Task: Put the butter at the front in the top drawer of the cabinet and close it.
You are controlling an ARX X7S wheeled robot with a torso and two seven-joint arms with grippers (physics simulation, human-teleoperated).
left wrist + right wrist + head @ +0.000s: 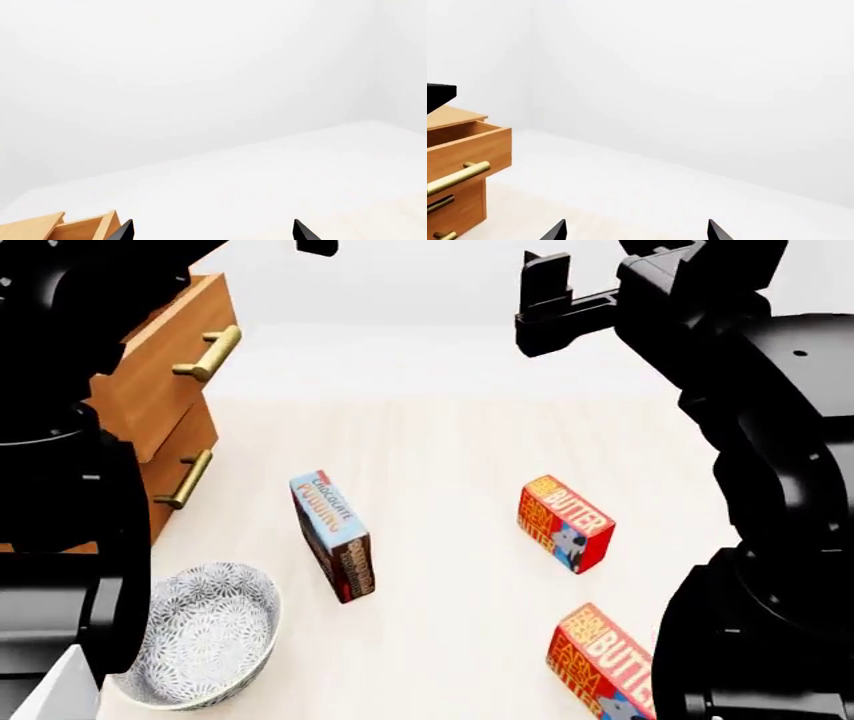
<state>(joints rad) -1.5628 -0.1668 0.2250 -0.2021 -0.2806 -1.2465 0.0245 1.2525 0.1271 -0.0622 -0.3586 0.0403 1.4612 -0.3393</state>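
While both arms hang raised above the pale wooden floor, neither carries anything: the left gripper shows two black fingertips set wide apart with bare white ground between them, and the right gripper shows the same wide, empty spread in its own wrist view. Two red cartons lie toward the right side of the floor in the head view. I judge the butter meant by the task to be the one lying closest to the robot, near the floor's near-right corner and partly hidden by the right arm; the other butter carton lies farther in, well apart from it. Between that pair and the cabinet stands the chocolate pudding box, on edge, and a patterned bowl sits near the floor's near-left corner. At the left edge the cabinet's top drawer is pulled out, its brass handle standing forward of the lower drawer's handle, so the opening is ready to receive a carton. With the drawer already open and the near carton untouched, the right arm seems the natural one to descend on it, being on that side.
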